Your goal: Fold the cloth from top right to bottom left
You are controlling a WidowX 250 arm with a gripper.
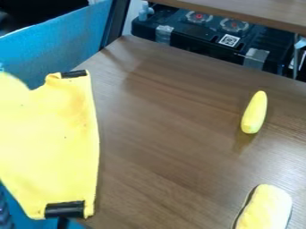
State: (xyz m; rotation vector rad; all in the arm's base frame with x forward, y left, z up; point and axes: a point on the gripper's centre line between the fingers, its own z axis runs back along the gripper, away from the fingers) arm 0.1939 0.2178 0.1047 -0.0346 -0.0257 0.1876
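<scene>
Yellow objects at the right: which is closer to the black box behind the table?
The slim yellow object, tapered at its top end, is closer to the black box; the wider one lies at the view's bottom edge.

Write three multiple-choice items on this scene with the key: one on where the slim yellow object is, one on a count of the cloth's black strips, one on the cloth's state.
1. Where on the wooden table is the slim yellow object?
A. Left side
B. Right side
C. Bottom left corner

2. How many black strips show on the yellow cloth?
A. None
B. Five
C. Two

3. How does the visible part of the yellow cloth lie?
A. Spread out
B. Rolled into a tube
C. Crumpled into a ball

Key:
1. B: it lies well right of the cloth, above the chunkier pale yellow piece.
2. C: one is at the cloth's top right corner, the other at its bottom edge.
3. A: a broad yellow face shows, with those two ends far apart.
</scene>
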